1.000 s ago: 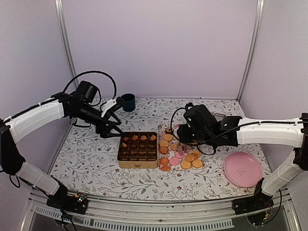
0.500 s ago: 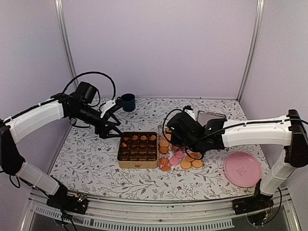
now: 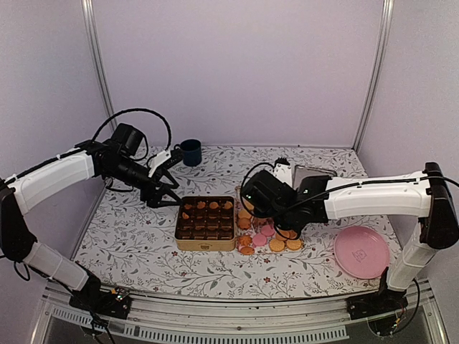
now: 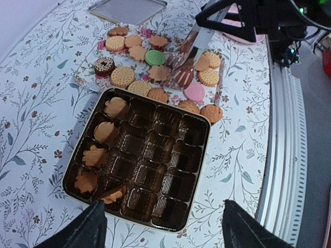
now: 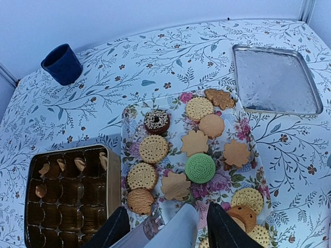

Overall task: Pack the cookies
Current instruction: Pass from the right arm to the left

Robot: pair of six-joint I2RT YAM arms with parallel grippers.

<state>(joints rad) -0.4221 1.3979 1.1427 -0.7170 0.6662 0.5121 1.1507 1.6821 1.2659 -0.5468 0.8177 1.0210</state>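
right gripper (image 5: 165, 219), gripping clear plastic tongs (image 4: 187, 57), should centre them over one round golden cookie (image 5: 154, 148); left gripper (image 4: 163, 212) open above gold tin (image 5: 115, 178).

A gold tin (image 3: 206, 223) sits on the flowered table (image 3: 129, 247), with a few cookies (image 3: 206, 206) in its back row. More lie loose just right of the tin. The left hand (image 3: 172, 183) hovers at the tin's back-left corner, fingers spread. The right hand (image 3: 252, 209) hangs over the loose ones beside the tin's right edge. A pink plate (image 3: 361, 252) lies well right of the tin, and a blue cup (image 3: 191, 152) stands behind the tin.
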